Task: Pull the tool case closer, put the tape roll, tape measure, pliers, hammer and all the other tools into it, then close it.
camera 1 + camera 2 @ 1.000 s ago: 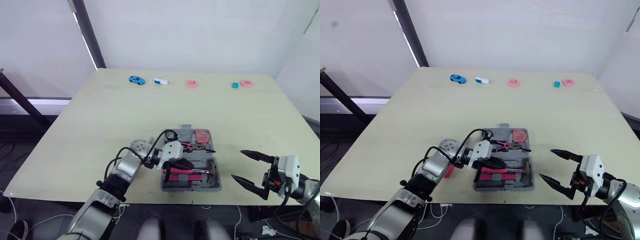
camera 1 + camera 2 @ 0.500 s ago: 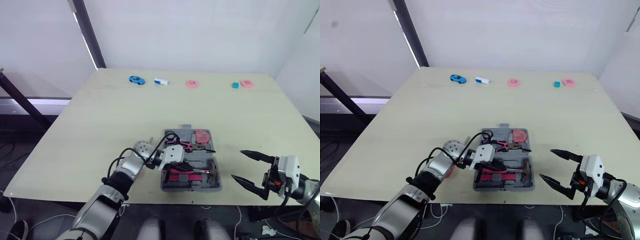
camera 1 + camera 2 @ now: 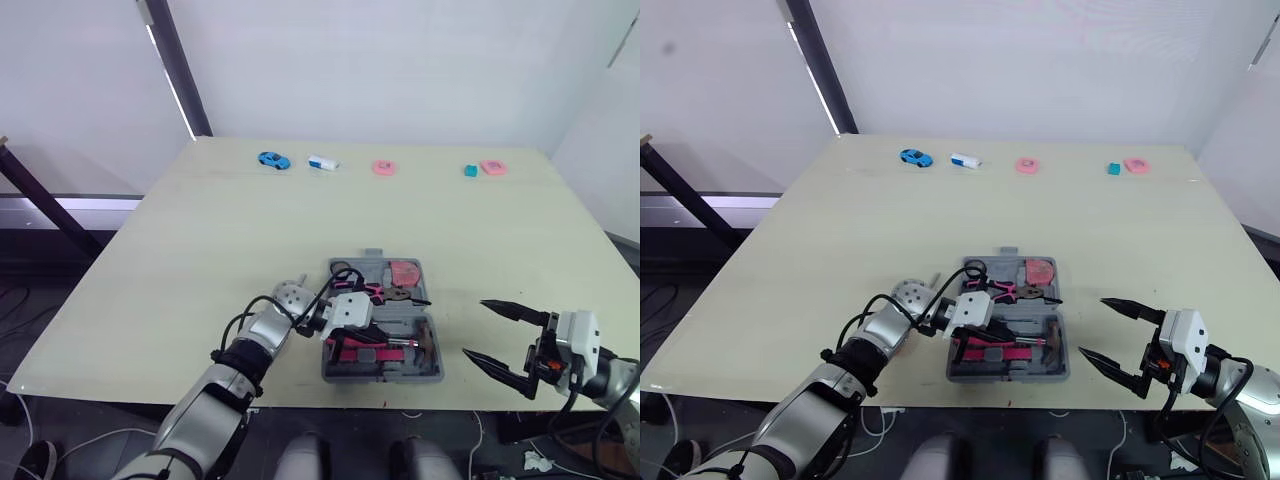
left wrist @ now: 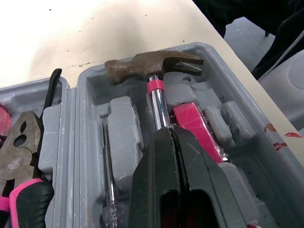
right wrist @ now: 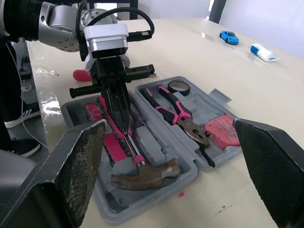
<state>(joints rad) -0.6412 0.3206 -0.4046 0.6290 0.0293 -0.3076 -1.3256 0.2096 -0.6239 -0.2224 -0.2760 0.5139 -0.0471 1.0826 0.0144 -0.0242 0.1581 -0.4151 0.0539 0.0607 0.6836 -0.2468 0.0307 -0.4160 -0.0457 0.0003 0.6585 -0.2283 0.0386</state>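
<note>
The tool case [image 4: 121,128] is grey moulded plastic, matt and a little scuffed. The hammer [image 4: 152,71] has a rough, rusty-brown metal head, a shiny chromed shaft and a glossy pink grip. The pliers [image 4: 16,152] show dull dark metal. The tabletop [image 4: 95,23] is pale, smooth and slightly shiny. The left gripper [image 4: 172,130] is smooth black plastic.
</note>
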